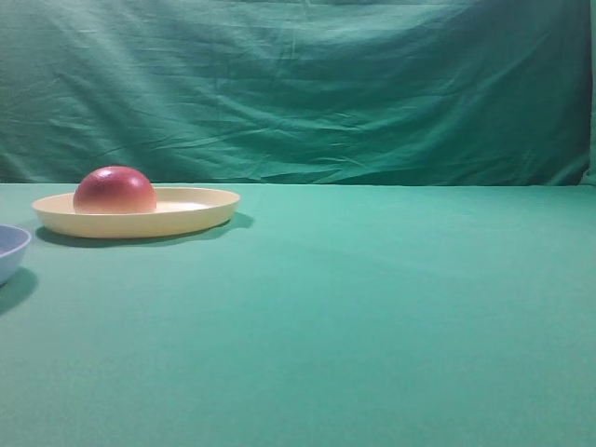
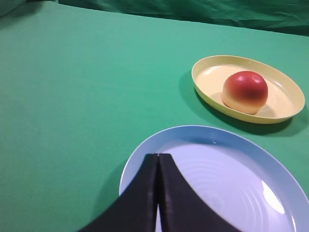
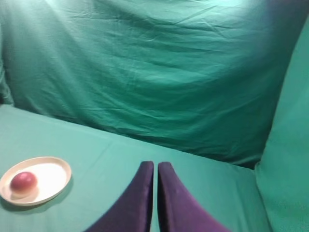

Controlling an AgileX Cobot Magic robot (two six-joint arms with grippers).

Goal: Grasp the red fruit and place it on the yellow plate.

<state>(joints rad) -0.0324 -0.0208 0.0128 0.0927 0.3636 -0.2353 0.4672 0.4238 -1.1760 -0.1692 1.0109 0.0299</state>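
Red fruit (image 2: 245, 91) sits on the yellow plate (image 2: 212, 67), off-centre; both the left gripper (image 2: 158, 162) and right gripper (image 3: 155, 169) are closed, empty; a bump could roll it off

In the high view the light blue dish (image 1: 11, 250) is cut off by the left edge, and the yellow plate's (image 1: 200, 212) rim hides the base of the red fruit (image 1: 115, 190). In the left wrist view the frame bottom crops the dish
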